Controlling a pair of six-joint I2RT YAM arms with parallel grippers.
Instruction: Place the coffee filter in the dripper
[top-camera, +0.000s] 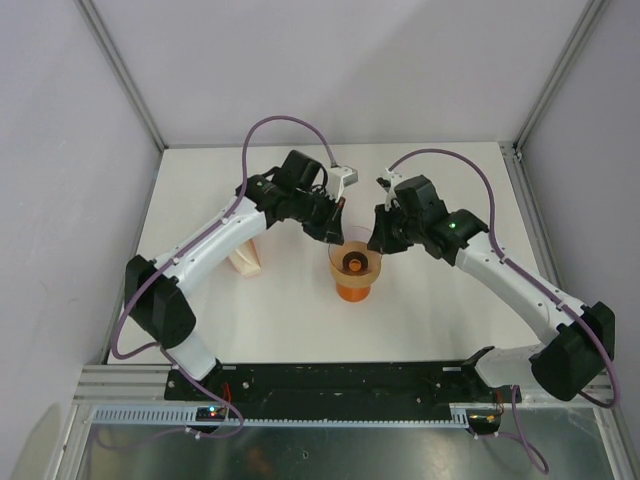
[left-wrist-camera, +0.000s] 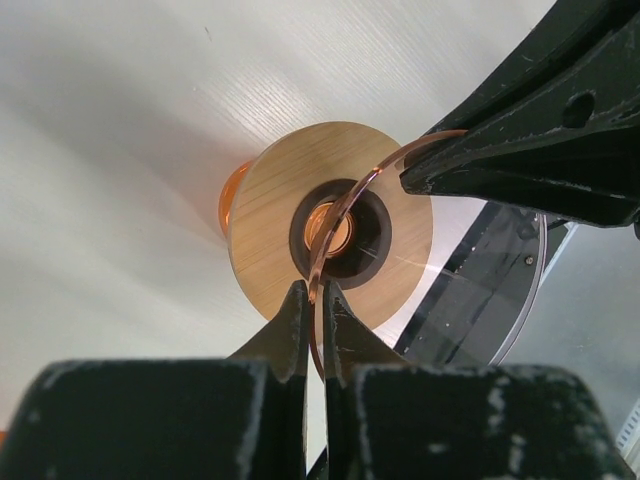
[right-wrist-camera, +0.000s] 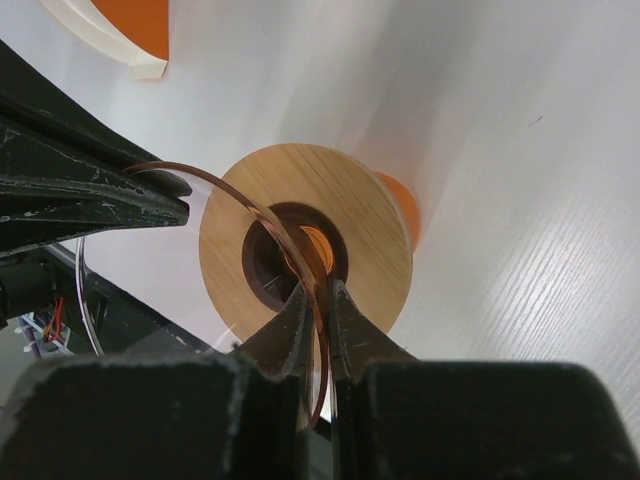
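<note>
Dripper (top-camera: 352, 252) in left claw (left-wrist-camera: 312, 291), right claw (right-wrist-camera: 316, 290)

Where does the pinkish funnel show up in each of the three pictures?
Top external: dripper near the picture's centre.
Left wrist: its rim arcs from bottom centre to upper right.
Right wrist: its rim arcs from upper left to bottom centre.
Shared landmark: the orange base beneath it.

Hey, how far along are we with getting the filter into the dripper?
Done: nothing visible yet; no paper shows in the dripper. In hand: the left hand and right hand each pinch its rim from opposite sides, above the wooden ring. Left: fetch a filter, likely from the cream stack on the left, and seat it.
</note>
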